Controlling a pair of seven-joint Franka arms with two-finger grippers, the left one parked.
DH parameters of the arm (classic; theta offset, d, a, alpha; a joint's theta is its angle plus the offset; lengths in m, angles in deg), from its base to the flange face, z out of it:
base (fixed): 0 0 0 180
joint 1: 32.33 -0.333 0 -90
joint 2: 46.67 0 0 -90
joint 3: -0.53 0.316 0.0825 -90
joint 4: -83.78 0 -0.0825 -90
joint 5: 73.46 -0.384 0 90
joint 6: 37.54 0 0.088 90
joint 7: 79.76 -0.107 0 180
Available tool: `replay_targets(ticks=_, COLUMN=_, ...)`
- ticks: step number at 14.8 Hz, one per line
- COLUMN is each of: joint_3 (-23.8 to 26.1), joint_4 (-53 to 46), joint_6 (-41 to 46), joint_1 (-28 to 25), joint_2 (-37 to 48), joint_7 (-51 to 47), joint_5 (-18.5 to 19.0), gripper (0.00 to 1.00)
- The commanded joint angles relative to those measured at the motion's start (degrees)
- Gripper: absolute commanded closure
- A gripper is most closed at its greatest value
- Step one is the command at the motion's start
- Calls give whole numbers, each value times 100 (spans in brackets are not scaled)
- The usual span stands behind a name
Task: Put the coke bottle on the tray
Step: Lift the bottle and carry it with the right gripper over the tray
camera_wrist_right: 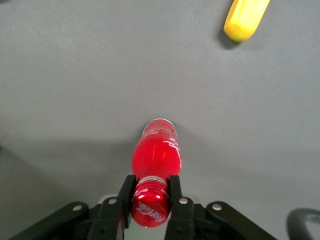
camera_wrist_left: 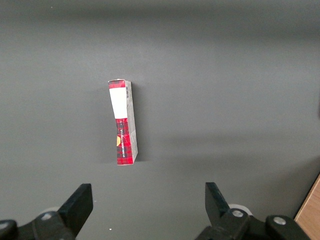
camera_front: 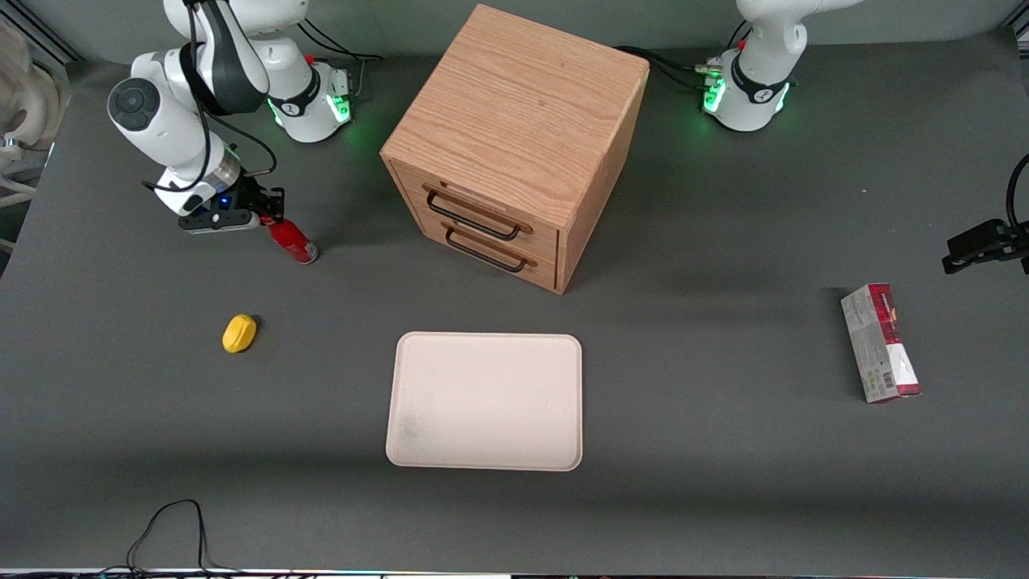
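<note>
Red and glossy, the coke bottle (camera_wrist_right: 155, 155) is pinched at its cap between the gripper's (camera_wrist_right: 150, 192) fingers (camera_wrist_right: 125, 189), clenched snugly on the neck. It hangs upright over the grey table (camera_front: 723, 450) at the working arm's end, well apart from the cream tray (camera_front: 485, 400). A yellow lump (camera_front: 239, 333) lies nearby; a wooden drawer box (camera_front: 514, 145) stands farther from the camera than the tray.
</note>
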Motion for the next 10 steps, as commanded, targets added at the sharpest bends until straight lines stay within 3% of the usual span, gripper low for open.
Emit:
replay_targets(ticks=1, joint_3=1, joint_4=-977, joint_6=571, joint_1=25, joint_2=-451, joint_7=61, joint_5=30, gripper=100)
replay_targets(ticks=5, joint_3=36, joint_4=-2627, joint_6=1904, joint_1=-1, joint_2=-1110, joint_7=61, joint_5=4, gripper=100)
replay_targets(ticks=10, joint_3=282, joint_4=-5554, joint_6=4006, joint_1=34, joint_2=-2419, joint_7=43, joint_5=-93, gripper=100)
